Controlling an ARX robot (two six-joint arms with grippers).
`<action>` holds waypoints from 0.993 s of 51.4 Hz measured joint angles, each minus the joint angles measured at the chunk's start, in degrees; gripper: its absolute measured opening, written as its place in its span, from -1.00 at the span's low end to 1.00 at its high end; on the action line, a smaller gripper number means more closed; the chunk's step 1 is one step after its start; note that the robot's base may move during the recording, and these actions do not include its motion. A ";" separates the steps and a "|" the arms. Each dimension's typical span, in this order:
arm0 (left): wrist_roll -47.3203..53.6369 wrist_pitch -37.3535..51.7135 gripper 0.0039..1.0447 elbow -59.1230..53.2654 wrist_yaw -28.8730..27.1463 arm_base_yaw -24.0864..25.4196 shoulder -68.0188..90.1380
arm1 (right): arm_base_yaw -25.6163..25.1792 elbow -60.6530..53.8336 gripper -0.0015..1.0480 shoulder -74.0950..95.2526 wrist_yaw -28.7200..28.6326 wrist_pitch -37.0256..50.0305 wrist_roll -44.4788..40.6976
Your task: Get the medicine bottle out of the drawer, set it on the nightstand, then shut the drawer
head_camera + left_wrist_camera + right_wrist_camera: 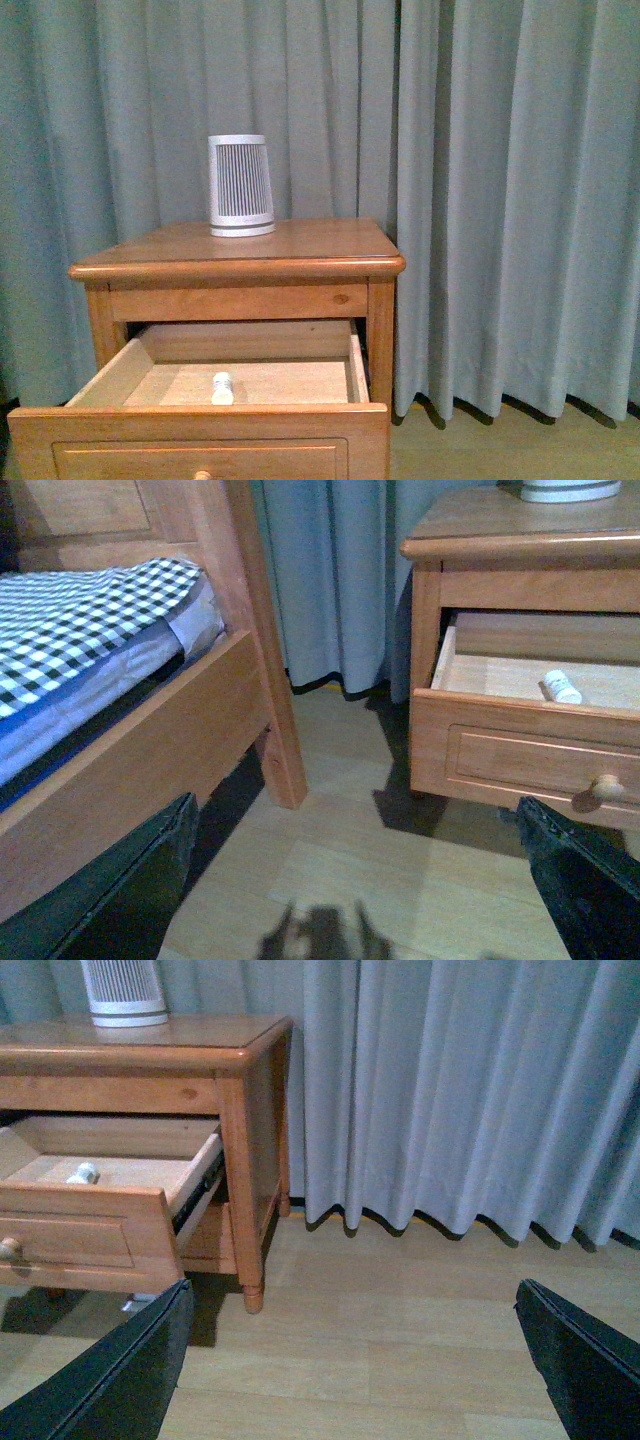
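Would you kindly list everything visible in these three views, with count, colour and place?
nightstand: one, honey-brown wood, in front of the curtain
drawer: one, honey-brown, pulled open under the nightstand top
medicine bottle: one, white, lying on the drawer floor
ribbed device: one, white-grey, upright on the nightstand top, toward the back
curtain: one, grey-blue, behind the nightstand, reaching the floor
bed: one, brown wooden frame, beside the nightstand
checked bedding: one, black-and-white, on the bed
floor: light wood
left claw: one, black, open, above the floor
right claw: one, black, open, above the floor
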 joint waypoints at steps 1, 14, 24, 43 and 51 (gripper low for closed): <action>-0.55 -0.02 0.87 -0.66 0.09 0.00 -0.68 | 0.00 0.00 0.87 0.00 0.00 0.00 0.00; -4.42 5.05 0.50 -8.55 26.93 11.23 -8.39 | 0.00 0.00 0.87 0.00 0.00 0.00 0.00; -3.43 5.84 -0.35 -11.10 32.70 15.39 -11.37 | 0.00 0.00 0.87 0.00 -0.02 0.00 0.00; -3.28 5.84 -0.95 -11.10 32.72 15.41 -11.41 | 0.00 0.00 0.87 0.00 -0.02 0.00 0.00; -3.23 5.84 -0.95 -11.10 32.72 15.41 -11.41 | 0.00 0.00 0.87 0.00 -0.02 0.00 0.00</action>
